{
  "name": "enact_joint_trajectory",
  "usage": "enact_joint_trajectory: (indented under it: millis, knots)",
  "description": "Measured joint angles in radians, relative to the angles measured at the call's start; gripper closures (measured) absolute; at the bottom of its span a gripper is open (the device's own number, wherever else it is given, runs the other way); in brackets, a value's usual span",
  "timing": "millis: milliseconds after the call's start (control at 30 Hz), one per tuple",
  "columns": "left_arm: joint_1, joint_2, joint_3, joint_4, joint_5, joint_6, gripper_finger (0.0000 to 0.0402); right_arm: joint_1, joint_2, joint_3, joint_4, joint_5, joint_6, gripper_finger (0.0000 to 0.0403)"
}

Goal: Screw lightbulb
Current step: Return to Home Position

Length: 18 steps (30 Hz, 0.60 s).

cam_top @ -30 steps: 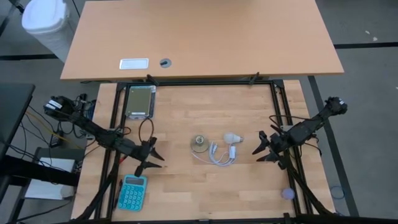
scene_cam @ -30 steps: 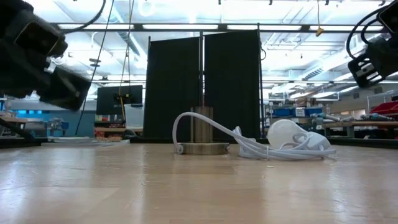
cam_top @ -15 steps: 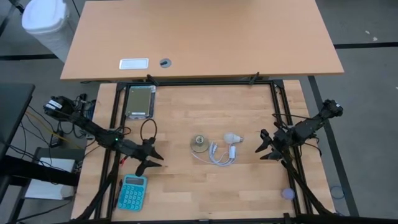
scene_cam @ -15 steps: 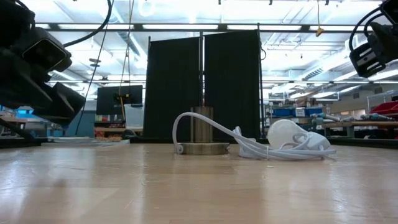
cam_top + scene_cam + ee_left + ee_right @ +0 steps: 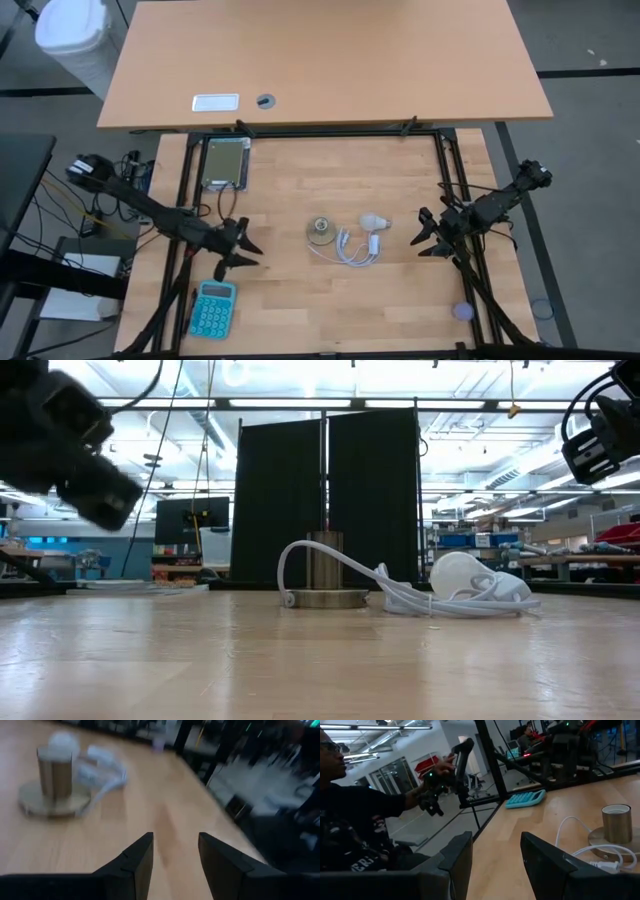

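The small white lightbulb lies on its side on the wooden table, in the coil of the white cord; it also shows in the low view. The round grey socket stands upright on its disc base just left of the lightbulb and shows in the left wrist view. My left gripper is open and empty, above the table left of the socket. My right gripper is open and empty, right of the lightbulb.
A teal calculator lies near the table's near left edge, below my left gripper. A silver box sits at the far left. A small lilac disc lies near right. A black frame borders the table. A person shows beyond the table.
My left gripper has risen a little and turned, its wrist swinging in the low view. My right gripper has shifted slightly toward the table's right edge and risen a little. The lightbulb, cord and socket have stayed still.
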Motion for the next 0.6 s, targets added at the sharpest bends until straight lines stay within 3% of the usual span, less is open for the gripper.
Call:
enact_joint_trajectory:
  millis: [300,600]
  knots:
    - [0.000,-0.363,0.000,-0.067,0.000,0.000,0.0240,0.000,0.000,0.000,0.001,0.000,0.000,0.0234]
    - [0.000,-0.551,0.000,-0.156,0.000,0.000,0.0240,0.008,0.000,-0.001,0.002,-0.001,0.000,0.0234]
